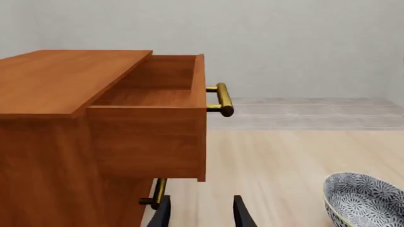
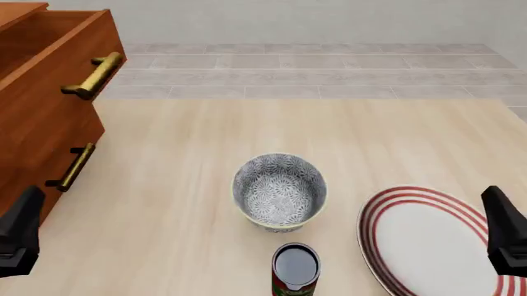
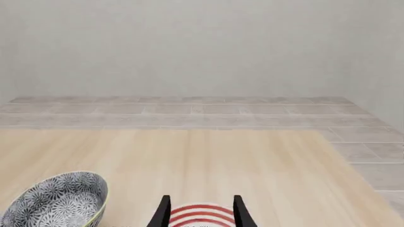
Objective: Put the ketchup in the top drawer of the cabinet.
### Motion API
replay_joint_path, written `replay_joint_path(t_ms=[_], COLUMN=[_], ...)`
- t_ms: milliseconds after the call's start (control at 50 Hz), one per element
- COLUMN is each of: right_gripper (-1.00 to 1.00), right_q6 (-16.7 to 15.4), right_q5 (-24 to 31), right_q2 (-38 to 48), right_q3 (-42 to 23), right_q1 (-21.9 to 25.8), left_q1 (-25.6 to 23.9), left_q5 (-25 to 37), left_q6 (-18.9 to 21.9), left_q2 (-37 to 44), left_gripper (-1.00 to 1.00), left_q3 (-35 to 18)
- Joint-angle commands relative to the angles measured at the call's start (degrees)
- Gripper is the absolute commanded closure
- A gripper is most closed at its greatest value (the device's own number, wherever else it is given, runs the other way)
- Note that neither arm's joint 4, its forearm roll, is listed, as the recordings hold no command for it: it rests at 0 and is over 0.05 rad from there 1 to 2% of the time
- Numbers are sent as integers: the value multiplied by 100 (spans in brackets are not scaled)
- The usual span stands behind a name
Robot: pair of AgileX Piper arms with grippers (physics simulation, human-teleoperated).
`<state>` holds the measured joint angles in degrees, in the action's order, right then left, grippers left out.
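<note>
The ketchup (image 2: 295,270) stands upright at the table's near edge, just in front of the bowl, and no gripper touches it. At the far left stands the cabinet (image 2: 33,129). Its top drawer (image 1: 158,90) is pulled out and looks empty, with its brass handle (image 2: 95,75) facing the table. My left gripper (image 1: 200,215) is open with nothing in it, low beside the cabinet front near the second handle (image 1: 156,191). Over at the right, my right gripper (image 3: 200,213) is open above the plate. Neither wrist view shows the ketchup.
A grey patterned bowl (image 2: 278,191) sits mid-table, right behind the ketchup. A white plate with red rings (image 2: 428,243) lies at the near right. Beyond the table's far edge is a tiled floor and a plain wall.
</note>
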<state>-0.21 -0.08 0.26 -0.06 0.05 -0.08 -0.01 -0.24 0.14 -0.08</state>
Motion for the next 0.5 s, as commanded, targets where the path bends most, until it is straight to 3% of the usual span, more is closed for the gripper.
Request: replay_joint_path(t_ms=[20,60,120,280,500], right_gripper=[-100,-100,-100,-100,-100], right_q6=[-120,-145,-319,-391,-400], right_q5=[-60,-52,-151,-71,-60], right_q2=[173,156,343,193,170], right_q3=[-15,-15,-11,-12,-12], right_q1=[57,65,53,77,93], left_q1=[-61,-147,-142,-418,-1616], left_q5=[9,-1,-118,89,1615], left_q6=[-64,-18,499,488,375], left_q2=[15,-4,-12,-12,-10], left_gripper=[-100,-100,-100,-100,-100], left_q3=[-20,-23,-5,-318,-1558])
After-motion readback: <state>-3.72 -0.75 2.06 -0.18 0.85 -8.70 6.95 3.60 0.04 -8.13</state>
